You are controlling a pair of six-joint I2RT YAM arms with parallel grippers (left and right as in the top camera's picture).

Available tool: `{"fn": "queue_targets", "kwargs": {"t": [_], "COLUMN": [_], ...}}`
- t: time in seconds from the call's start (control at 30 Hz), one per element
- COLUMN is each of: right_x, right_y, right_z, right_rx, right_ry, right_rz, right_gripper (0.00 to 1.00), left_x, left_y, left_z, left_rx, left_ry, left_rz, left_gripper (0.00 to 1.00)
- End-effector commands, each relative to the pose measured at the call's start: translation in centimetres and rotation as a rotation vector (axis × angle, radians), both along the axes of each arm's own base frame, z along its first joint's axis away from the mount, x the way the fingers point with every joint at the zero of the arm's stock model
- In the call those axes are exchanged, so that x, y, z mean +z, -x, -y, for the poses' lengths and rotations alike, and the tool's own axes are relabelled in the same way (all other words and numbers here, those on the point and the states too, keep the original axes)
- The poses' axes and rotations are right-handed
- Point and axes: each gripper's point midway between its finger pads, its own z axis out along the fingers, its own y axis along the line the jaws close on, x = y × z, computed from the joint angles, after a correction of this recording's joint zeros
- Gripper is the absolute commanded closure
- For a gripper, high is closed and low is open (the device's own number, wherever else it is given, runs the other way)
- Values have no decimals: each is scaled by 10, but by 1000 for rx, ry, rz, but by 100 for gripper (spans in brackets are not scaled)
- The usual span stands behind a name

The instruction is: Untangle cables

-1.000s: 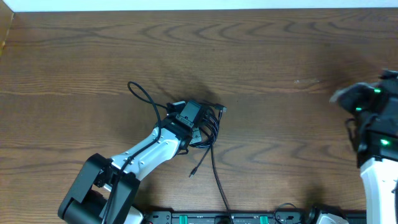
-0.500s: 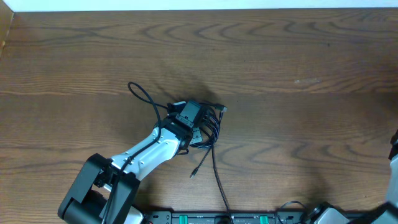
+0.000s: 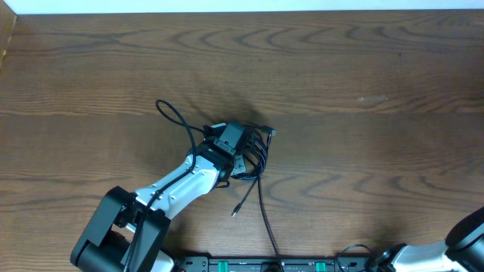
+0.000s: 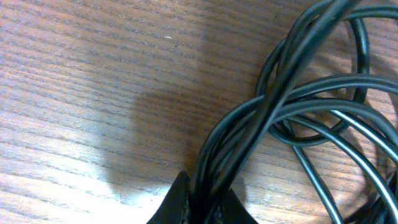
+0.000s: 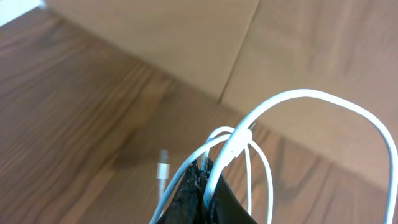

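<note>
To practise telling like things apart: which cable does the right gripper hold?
The white cable, pinched in the shut right gripper; it alone is white, while the black cables sit clamped in the left gripper on the wooden table.

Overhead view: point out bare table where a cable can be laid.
Free: the table right of the black cables, and the far strip beyond them. Crowded: around the left tool and left arm.

The black cables (image 3: 257, 153) and left arm (image 3: 184, 182) block mid-table; the table (image 3: 363, 83) elsewhere lies open
</note>
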Motion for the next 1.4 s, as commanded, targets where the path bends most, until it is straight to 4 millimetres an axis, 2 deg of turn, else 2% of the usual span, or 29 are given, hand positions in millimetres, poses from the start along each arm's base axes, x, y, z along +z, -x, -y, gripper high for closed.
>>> {"fn": "queue_targets", "kwargs": {"t": [0.0,0.03,0.13,0.17,0.2,0.23,0.3,0.33,0.43,0.53,0.57,0.63,0.7,0.77,0.87,0.93,1.03,1.2,1.3,1.33,1.37], "right_x": [-15,-44,-84,-91,-97,-99,-94,-86,-50,-2,32,62,80,88,77,51,24,2,1,-1,-2], "right_y": [15,26,47,52,57,61,61,57,33,-1,-22,-40,-53,-64,-71,-70,-57,-33,-20,-11,-7], "right_z": [29,32,40,43,44,45,46,46,38,14,-12,-43,-77,-127,-189,-247,-307,-384,-434,-463,-476], "right_rx": [-41,-59,-106,-122,-132,-144,-164,-163,-98,29,129,233,337,450,532,585,647,810,1018,1135,1166], "right_ry": [11,-51,-122,-131,-144,-158,-162,-160,-167,-210,-255,-304,-368,-497,-685,-849,-966,-1043,-1061,-1066,-1069], "right_rz": [-101,-160,-240,-256,-265,-259,-220,-187,-30,187,328,432,485,504,455,335,161,-65,-155,-198,-223], "right_gripper": [99,99,98,92,80,53,16,1,1,1,1,1,1,1,1,1,1,1,1,2,3], "left_x": [-1,-1,0,0,1,1,2,3,5,10,14,19,27,40,67,96,124,157,171,178,182], "left_y": [1,0,-3,-4,-5,-6,-8,-9,-12,-14,-13,-13,-15,-18,-21,-26,-28,-26,-23,-21,-21], "left_z": [0,0,2,3,4,4,7,10,22,38,48,55,60,67,82,91,92,92,95,97,99], "left_rx": [4,4,4,4,4,4,2,-2,-20,-47,-71,-86,-96,-113,-155,-184,-198,-212,-234,-231,-235], "left_ry": [-3,0,8,11,13,17,29,41,105,183,238,275,304,351,448,516,557,605,643,672,688], "left_rz": [-4,0,12,15,20,25,34,35,40,42,40,41,56,87,139,217,293,369,394,399,403], "left_gripper": [92,92,92,92,92,92,92,92,92,92,92,92,92,92,92,92,92,92,92,92,92]}}
